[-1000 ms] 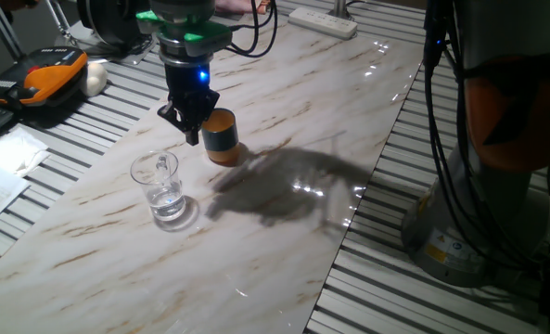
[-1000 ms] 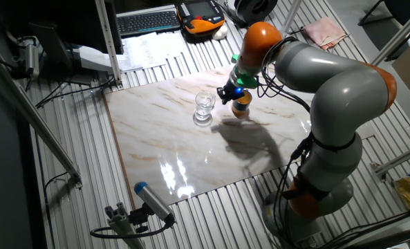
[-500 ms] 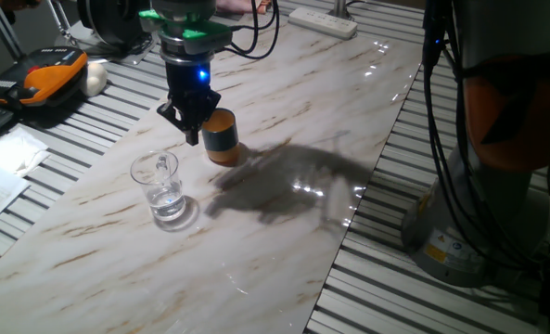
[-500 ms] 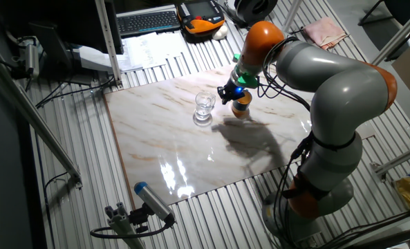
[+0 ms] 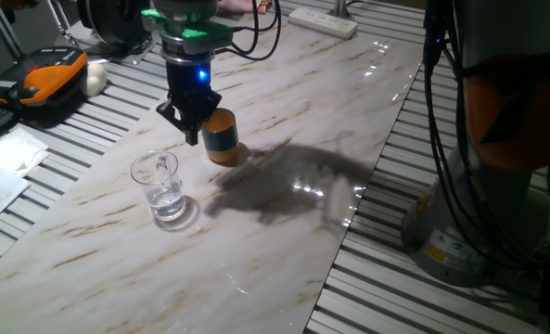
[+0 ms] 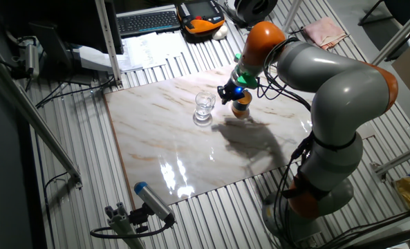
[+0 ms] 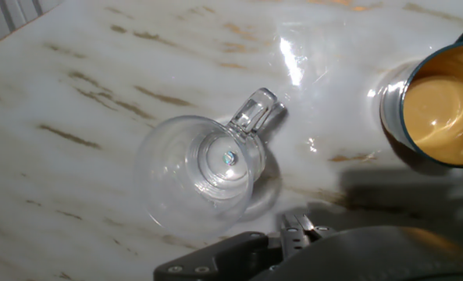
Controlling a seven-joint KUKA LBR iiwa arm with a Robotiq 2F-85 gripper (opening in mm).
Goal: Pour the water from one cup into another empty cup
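The clear glass cup [image 5: 163, 190] with a side handle stands upright on the marble table [image 5: 284, 232], with a little water [image 5: 168, 204] at its bottom. The blue-grey cup [image 5: 223, 137] with the orange rim stands upright a short way behind and to the right of it. My gripper [image 5: 192, 137] hangs above the table between the two, close beside the blue-grey cup, and holds nothing. Its jaws are shut. From the hand view the glass cup [image 7: 208, 168] lies straight below, its handle [image 7: 254, 115] pointing toward the blue-grey cup [image 7: 442, 109], whose orange inside looks empty.
A white power strip [image 5: 323, 20] lies at the far end of the table. An orange and black device [image 5: 43, 79] and papers [image 5: 6, 158] sit on the slatted bench to the left. The robot's base [image 5: 497, 139] and cables stand to the right of the table.
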